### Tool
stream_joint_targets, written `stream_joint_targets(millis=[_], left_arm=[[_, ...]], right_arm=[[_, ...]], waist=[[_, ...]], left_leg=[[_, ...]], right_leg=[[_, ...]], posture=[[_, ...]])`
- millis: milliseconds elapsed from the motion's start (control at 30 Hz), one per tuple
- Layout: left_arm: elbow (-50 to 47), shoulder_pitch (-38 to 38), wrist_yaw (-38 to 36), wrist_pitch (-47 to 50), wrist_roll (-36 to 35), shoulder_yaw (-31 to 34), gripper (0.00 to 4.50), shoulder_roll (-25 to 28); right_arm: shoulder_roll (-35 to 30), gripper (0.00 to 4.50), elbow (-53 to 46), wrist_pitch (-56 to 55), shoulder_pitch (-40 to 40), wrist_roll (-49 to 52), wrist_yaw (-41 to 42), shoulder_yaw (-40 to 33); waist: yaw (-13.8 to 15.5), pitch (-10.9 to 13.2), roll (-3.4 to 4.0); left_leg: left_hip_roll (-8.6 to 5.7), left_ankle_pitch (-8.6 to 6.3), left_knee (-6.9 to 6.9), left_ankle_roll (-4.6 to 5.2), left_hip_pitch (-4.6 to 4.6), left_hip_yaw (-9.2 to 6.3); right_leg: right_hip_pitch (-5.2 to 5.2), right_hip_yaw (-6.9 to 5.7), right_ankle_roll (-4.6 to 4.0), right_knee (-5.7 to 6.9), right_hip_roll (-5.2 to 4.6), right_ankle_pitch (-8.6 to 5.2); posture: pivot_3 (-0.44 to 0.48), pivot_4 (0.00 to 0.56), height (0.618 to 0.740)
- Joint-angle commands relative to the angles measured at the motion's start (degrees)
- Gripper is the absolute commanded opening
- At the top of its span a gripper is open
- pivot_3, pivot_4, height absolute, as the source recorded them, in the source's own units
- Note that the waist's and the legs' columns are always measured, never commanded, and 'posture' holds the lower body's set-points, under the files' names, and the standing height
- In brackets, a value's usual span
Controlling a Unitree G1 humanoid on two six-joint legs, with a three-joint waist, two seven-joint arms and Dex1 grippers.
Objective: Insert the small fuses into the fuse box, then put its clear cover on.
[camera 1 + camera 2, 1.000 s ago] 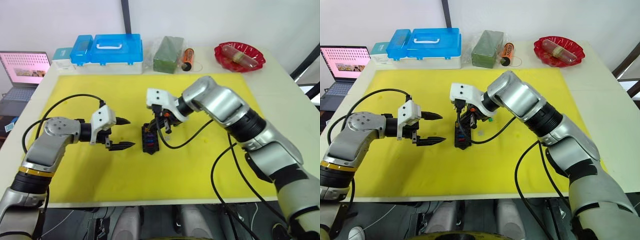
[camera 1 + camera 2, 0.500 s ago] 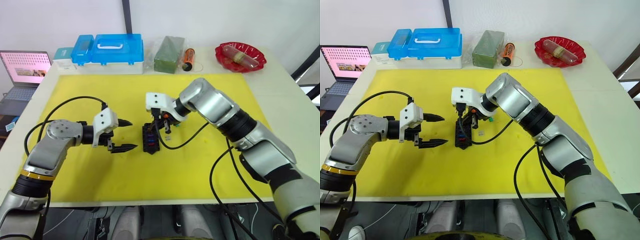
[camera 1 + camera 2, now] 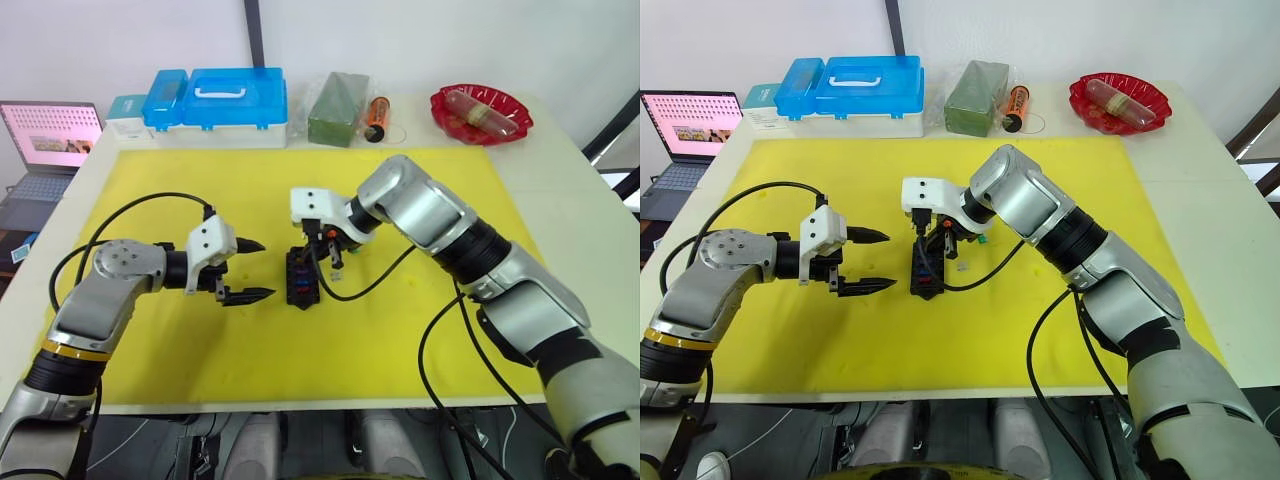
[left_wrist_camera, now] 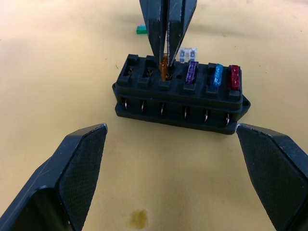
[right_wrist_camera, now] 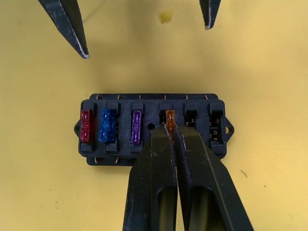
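Yellow matting covers the middle of the white worktop (image 3: 560,190), and the fuse box (image 3: 299,279) sits in the middle of the frame in the left eye view. The right end effector (image 3: 328,258) reaches across from the right with its arm bent and points down onto the box. The left end effector (image 3: 244,269) hovers just to the left of the box, spread wide and grasping nothing, maybe ready to steady it. In the left wrist view, the right end effector is clenched on an orange fuse (image 4: 163,66) and pushes it into the third slot from the left. Purple, blue and red fuses already stand in the slots to the right. A green fuse (image 4: 140,30) and a pale fuse (image 4: 186,54) lie on the mat behind the box. In the right wrist view, the orange fuse is part way in, with two slots to its right empty.
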Motion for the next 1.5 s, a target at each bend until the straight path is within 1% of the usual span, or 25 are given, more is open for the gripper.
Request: stream_joint_targets(millis=[33,233,467,733,1100,1500], left_arm=[[-1.81,0.01,0.31,0.16,-0.63,1.29,4.50,-0.01],[-1.86,-0.10,0.64,0.10,-0.56,1.13,4.50,-0.46],[-2.00,-0.03,0.93,0.13,-0.66,1.10,4.50,-0.57],[-2.50,0.46,1.37,0.29,-0.74,1.22,4.50,-0.49],[-2.68,0.34,1.48,0.38,-0.59,1.09,4.50,-0.72],[-2.54,0.09,1.32,0.41,-0.37,1.24,4.50,-0.73]], right_arm=[[0.33,0.02,-0.69,-0.23,-1.63,-0.45,1.20,-1.51],[0.88,0.02,0.05,-0.85,-1.42,-2.00,1.81,-0.40],[2.47,0.02,1.71,-2.26,1.12,-5.30,1.83,2.29],[3.20,0.02,3.06,-2.92,3.05,-7.87,2.28,3.07],[3.98,0.02,3.70,-0.84,4.64,-9.45,0.47,1.46],[3.19,0.02,-0.94,3.25,4.73,-6.82,0.09,-3.48]], waist=[[0.00,0.00,0.00],[-0.01,0.00,0.00],[-0.11,-0.02,0.01],[-0.15,-0.08,0.00],[-0.17,-0.16,0.00],[-0.07,-0.27,0.01]], left_leg=[[0.00,0.00,0.00,0.00,0.00,0.00],[0.00,0.00,0.00,0.00,0.00,0.00],[0.00,0.00,-0.01,0.00,0.04,0.00],[0.00,0.00,-0.01,0.00,0.12,0.00],[0.00,0.00,-0.01,0.00,0.18,-0.01],[0.00,0.00,-0.01,0.00,0.18,-0.01]], right_leg=[[0.00,0.00,0.00,0.00,0.00,0.00],[0.00,0.00,0.00,0.00,0.00,0.00],[0.00,0.00,0.00,0.02,0.01,0.00],[0.05,0.00,-0.01,0.06,0.02,0.00],[0.12,0.00,-0.02,0.07,0.02,0.00],[0.13,0.00,-0.02,0.07,0.02,-0.01]], posture=[[0.000,0.150,0.740],[0.000,0.150,0.740],[0.000,0.150,0.740],[0.000,0.150,0.740],[0.000,0.150,0.740],[0.000,0.150,0.740]])
